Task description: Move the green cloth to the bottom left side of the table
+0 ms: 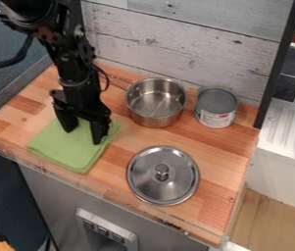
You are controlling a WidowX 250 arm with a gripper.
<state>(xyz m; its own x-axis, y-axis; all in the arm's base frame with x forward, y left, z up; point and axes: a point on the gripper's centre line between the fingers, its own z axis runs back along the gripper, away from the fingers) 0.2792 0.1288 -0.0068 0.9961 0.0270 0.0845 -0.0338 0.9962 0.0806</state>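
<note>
The green cloth (72, 153) lies on the left part of the worktop (225, 169), close to its near edge, roughly flat with its corners skewed to the edges of the boards. The hand (84, 132) points down over the far part of the cloth, its two fingers set well apart; green fabric is visible between them. No fold is seen pinched, though whether the tips touch the cloth cannot be determined. A steel pot (156, 102), uncovered, stands to the right of the hand, toward the far side. Just beside it, further right, is a grey-topped can (216, 107). A round knobbed lid (163, 185) rests nearer, right of the cloth.
</note>
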